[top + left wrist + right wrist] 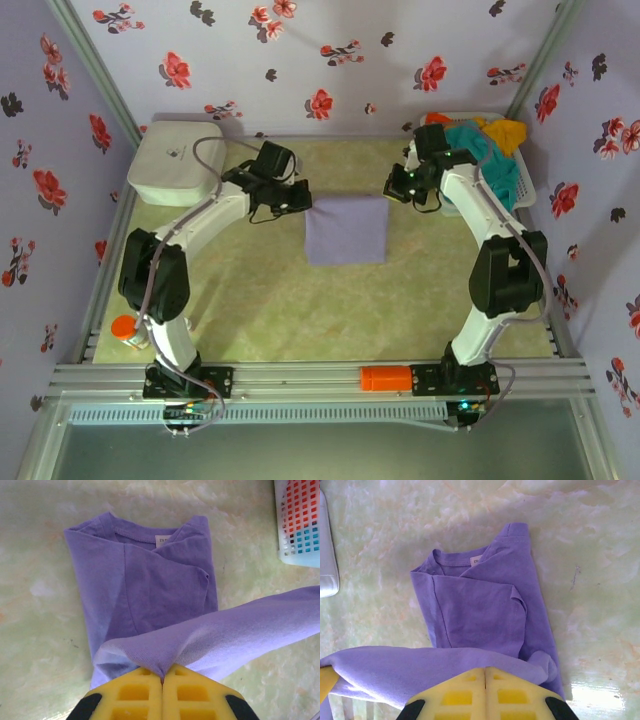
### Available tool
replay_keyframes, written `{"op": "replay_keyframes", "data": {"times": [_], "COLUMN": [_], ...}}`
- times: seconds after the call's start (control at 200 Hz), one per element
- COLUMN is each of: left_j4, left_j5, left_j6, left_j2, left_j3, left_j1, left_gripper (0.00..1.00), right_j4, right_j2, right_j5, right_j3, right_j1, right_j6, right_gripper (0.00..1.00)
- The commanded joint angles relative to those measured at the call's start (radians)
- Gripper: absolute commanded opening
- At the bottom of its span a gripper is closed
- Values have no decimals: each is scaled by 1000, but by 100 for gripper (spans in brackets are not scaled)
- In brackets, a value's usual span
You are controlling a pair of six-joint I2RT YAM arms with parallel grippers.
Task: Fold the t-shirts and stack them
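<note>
Non-task items, green marbled tabletop [260, 310].
White rounded box [180, 160] at 10 o'clock; white lattice basket [527, 185] at 2 o'clock; orange-capped container [126, 330] at 8 o'clock; orange cylinder [385, 378] on the front rail at 6 o'clock.

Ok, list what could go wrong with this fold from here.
1. The left pincer pinches only a thin edge of the purple shirt; it may slip free mid-fold.
2. The right pincer holds the same lifted edge; uneven travel could skew the fold.
3. Pulling may undo the folds lying beneath.
</note>
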Motion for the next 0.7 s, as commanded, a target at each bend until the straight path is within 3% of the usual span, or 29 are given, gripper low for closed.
{"op": "replay_keyframes", "data": {"times": [0.0,0.545,0.61,0.695], "left_j4": [-12,15,28,21], "left_j5": [24,52,60,60], "left_j6": [27,19,16,28], "left_j2": [42,239,267,318], "left_j3": [53,162,182,231], "left_j1": [23,91,102,112], "left_gripper": [0,0,9,31], "right_j4": [-1,86,98,104], "right_j2": [36,262,294,349], "right_j5": [-13,-45,-33,-14], "right_j3": [47,172,198,245], "right_j1": [-20,-33,-33,-33], "right_j6": [-26,-34,-39,-51], "right_gripper": [0,1,18,63]}}
